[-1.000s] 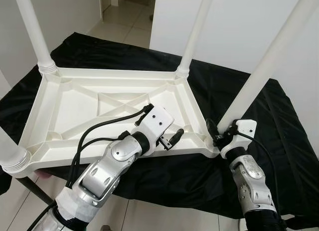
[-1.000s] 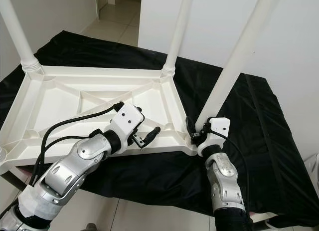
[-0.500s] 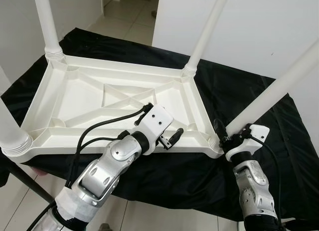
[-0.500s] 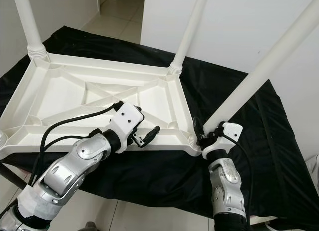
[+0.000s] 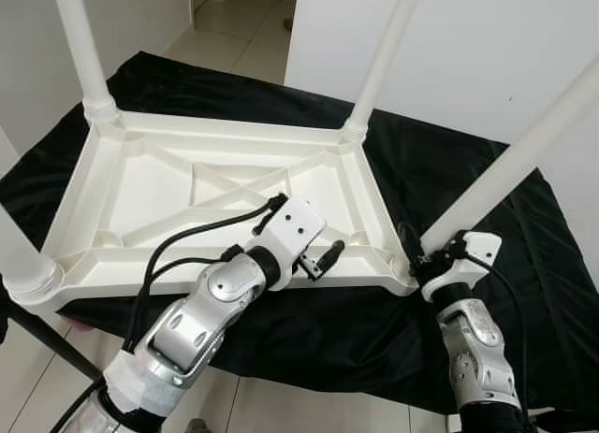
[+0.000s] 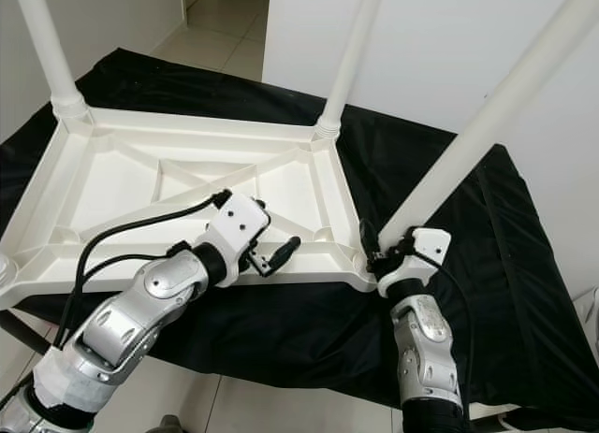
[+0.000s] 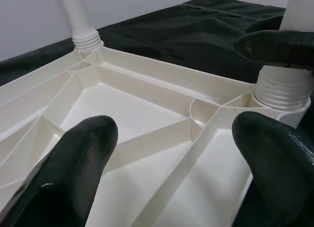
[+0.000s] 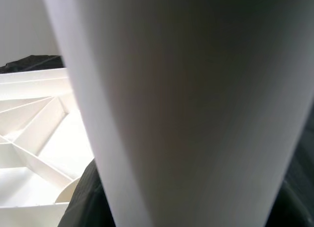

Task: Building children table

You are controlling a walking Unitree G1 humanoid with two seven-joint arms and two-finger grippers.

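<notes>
The table top is plain white, ribs and rim alike, and its four legs are the same white. Under the table top lies a black cloth, unpatterned. Beside the cloth, the floor tiles are pale beige.

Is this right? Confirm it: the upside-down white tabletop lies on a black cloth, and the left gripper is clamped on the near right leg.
Wrong arm. The right gripper is clamped on the near right leg, as the left eye view shows; the left gripper hovers open over the tabletop. The upside-down tabletop does lie on the black cloth.
</notes>
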